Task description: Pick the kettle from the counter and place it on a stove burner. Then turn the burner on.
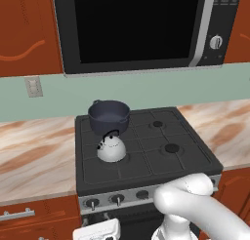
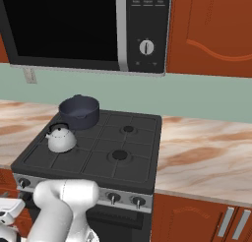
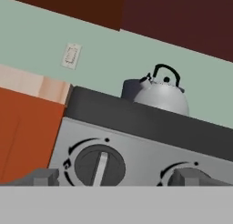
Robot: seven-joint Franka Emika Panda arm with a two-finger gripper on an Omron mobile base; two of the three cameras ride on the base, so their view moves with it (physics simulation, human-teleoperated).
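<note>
The silvery kettle stands upright on the front-left grate of the dark cooktop, free of any grip, and it hides the stove burner beneath it. A wide black burner cap lies bare at the front right. My gripper is low in front of the stove's silver panel, open, with nothing between its fingers. The leftmost knob sits just ahead, between the fingertips' lines. The marbled counter flanks the stove.
A dark blue-grey pot sits on the back-left grate right behind the kettle. More knobs line the panel. A microwave hangs above, and a wall switch is on the backsplash at the left.
</note>
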